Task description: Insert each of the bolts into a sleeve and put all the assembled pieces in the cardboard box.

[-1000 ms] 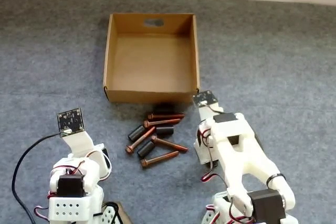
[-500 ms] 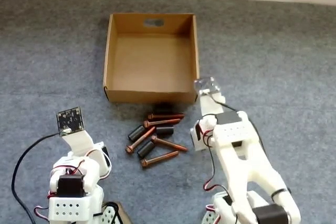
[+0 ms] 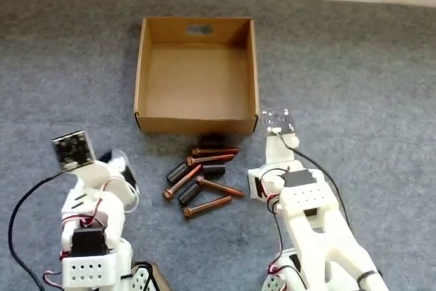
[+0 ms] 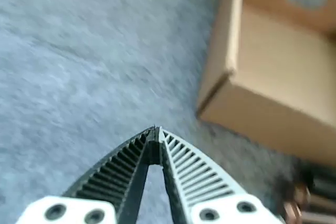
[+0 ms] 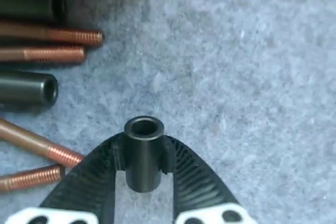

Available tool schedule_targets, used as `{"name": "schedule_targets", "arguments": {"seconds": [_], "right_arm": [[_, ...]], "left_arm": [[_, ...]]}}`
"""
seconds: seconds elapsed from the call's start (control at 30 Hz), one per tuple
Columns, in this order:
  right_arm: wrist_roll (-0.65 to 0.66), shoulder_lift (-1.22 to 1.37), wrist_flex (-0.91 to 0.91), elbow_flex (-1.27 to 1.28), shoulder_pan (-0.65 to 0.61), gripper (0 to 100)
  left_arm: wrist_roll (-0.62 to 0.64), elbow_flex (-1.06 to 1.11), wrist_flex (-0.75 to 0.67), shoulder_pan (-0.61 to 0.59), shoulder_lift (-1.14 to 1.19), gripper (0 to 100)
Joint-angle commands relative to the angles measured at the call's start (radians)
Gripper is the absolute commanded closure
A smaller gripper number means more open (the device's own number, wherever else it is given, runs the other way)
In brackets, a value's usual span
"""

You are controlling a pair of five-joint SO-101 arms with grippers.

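Note:
My right gripper (image 5: pixel 143 141) is shut on a black sleeve (image 5: pixel 143 156), whose open end points away from the wrist, over the carpet beside the pile. In the pile lie several copper bolts (image 3: pixel 211 185) and black sleeves (image 3: pixel 189 193), just in front of the cardboard box (image 3: pixel 197 83). Two bolts (image 5: pixel 52 36) and a loose sleeve (image 5: pixel 29 88) lie close to the held one. My left gripper (image 4: pixel 155 132) is shut on nothing above bare carpet, short of the box's near corner (image 4: pixel 220 85). The left arm (image 3: pixel 92 195) stands left of the pile.
Grey carpet (image 3: pixel 354 66) covers the whole table, with open room to the left and right of the box. The box holds nothing and has a hand hole (image 3: pixel 199 30) in its far wall. A black cable (image 3: pixel 17 223) loops by the left arm's base.
The right arm has stretched forward and slightly right, beside the pile. The left arm has swung left and risen. The bolts and sleeves on the carpet have not moved.

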Motion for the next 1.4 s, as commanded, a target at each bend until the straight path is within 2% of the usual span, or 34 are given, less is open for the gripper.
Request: {"name": "schedule_targets", "arguments": {"seconds": [0.0, 0.07, 0.17, 0.2, 0.37, 0.57, 0.7, 0.83, 1.0, 1.2, 1.37], "right_arm": [[-0.012, -0.042, -0.016, -0.002, 0.012, 99.2], [-0.012, -0.042, -0.016, -0.002, 0.012, 99.2], [-0.011, -0.042, -0.016, -0.002, 0.012, 99.2], [-0.011, -0.042, -0.016, -0.002, 0.012, 99.2], [-0.011, -0.050, -0.018, 0.013, 0.012, 99.2], [-0.011, -0.048, -0.018, 0.013, 0.012, 99.2], [-0.011, -0.047, -0.018, 0.013, 0.012, 99.2], [-0.011, -0.044, -0.018, 0.015, 0.012, 99.2], [-0.011, -0.044, -0.018, 0.015, 0.012, 99.2], [-0.011, -0.044, -0.018, 0.015, 0.012, 99.2], [-0.011, -0.042, -0.018, 0.015, 0.012, 99.2]], "left_arm": [[0.000, -0.035, -0.107, -0.094, -0.005, 99], [-0.060, -0.036, -0.147, -0.125, -0.005, 96], [-0.264, -0.036, -0.146, -0.140, -0.005, 87], [-0.292, -0.042, -0.141, -0.125, -0.004, 85], [-0.368, -0.153, -0.012, -0.073, 0.002, 87], [-0.376, -0.384, 0.153, -0.025, 0.005, 87], [-0.465, -0.389, 0.213, 0.074, 0.005, 87], [-0.471, -0.329, 0.259, 0.130, 0.018, 87], [-0.477, -0.300, 0.252, 0.140, 0.228, 87], [-0.476, -0.452, 0.241, 0.142, 0.619, 80], [-0.476, -0.516, 0.239, 0.268, 0.868, 81]]}}
